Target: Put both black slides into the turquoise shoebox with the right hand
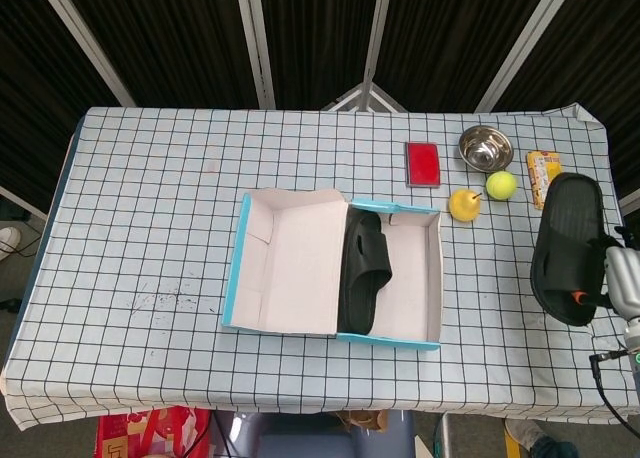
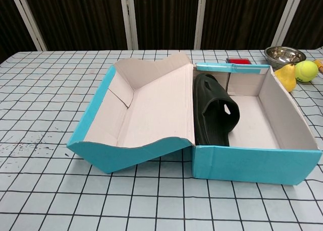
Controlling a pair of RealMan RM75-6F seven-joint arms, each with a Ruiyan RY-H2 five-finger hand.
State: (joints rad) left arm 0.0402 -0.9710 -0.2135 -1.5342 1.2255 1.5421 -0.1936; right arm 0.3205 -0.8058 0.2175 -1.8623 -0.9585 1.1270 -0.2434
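Right hand clamped on second black slide at desk's right edge; next: carry into turquoise shoebox beside first slide.

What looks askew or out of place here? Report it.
The slide in the shoebox stands on edge against the lid-side wall, not flat. The second slide hangs in the right hand just inside the table's right edge. A pear and tennis ball seem unrelated clutter.
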